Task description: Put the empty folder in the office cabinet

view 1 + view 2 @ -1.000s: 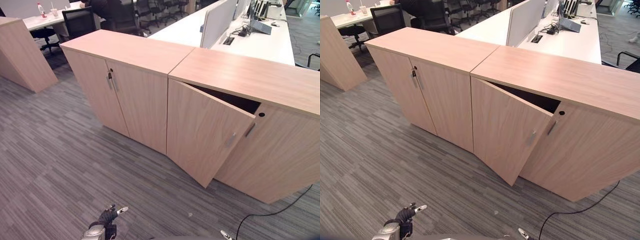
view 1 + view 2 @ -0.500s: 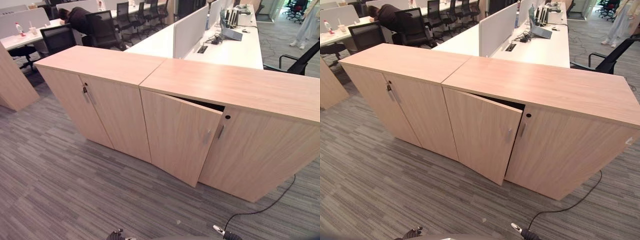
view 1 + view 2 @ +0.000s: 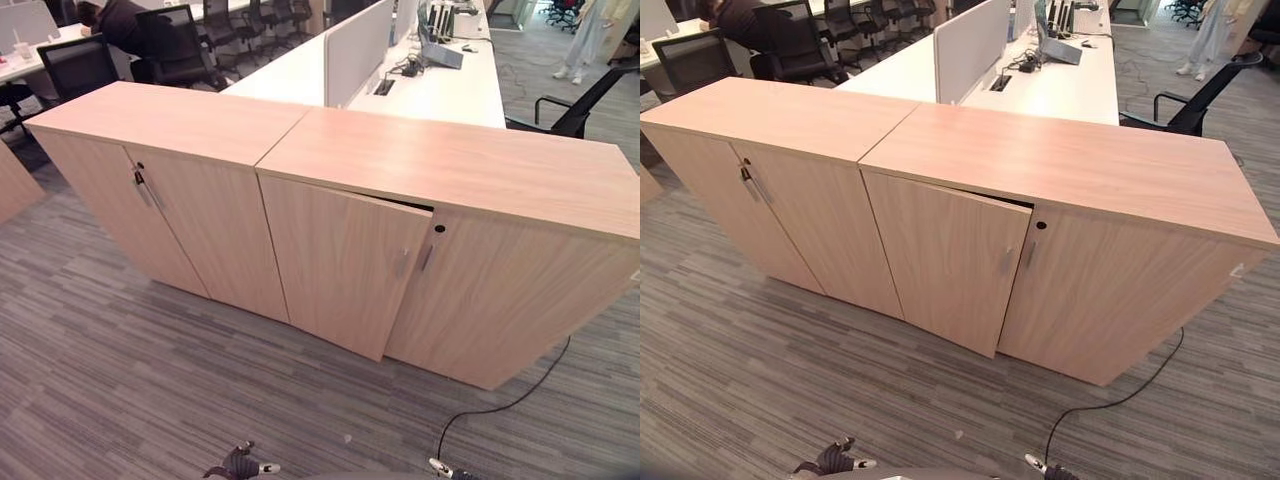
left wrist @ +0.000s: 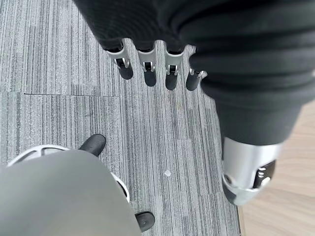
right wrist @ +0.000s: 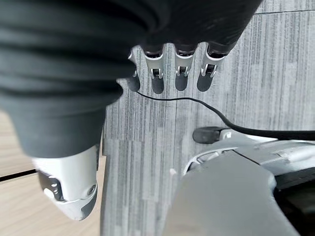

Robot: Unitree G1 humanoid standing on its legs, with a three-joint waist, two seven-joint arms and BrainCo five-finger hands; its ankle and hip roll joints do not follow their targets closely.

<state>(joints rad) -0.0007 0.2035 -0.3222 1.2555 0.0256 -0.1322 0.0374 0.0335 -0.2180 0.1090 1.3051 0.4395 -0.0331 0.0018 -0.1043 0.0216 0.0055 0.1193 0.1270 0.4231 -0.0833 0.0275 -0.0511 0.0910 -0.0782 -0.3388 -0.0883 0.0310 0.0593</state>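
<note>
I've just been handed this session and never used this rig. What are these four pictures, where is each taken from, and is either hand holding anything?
The two wide pictures come from a stereo camera on the humanoid robot's head, looking down at a row of wooden office cabinets on grey carpet. One cabinet door stands slightly ajar; the others are shut. White desks and chairs stand behind. The two close pictures come from wrist cameras: the left hand and the right hand hang over the carpet, fingers straight, holding nothing. I see no folder in these pictures.
</note>
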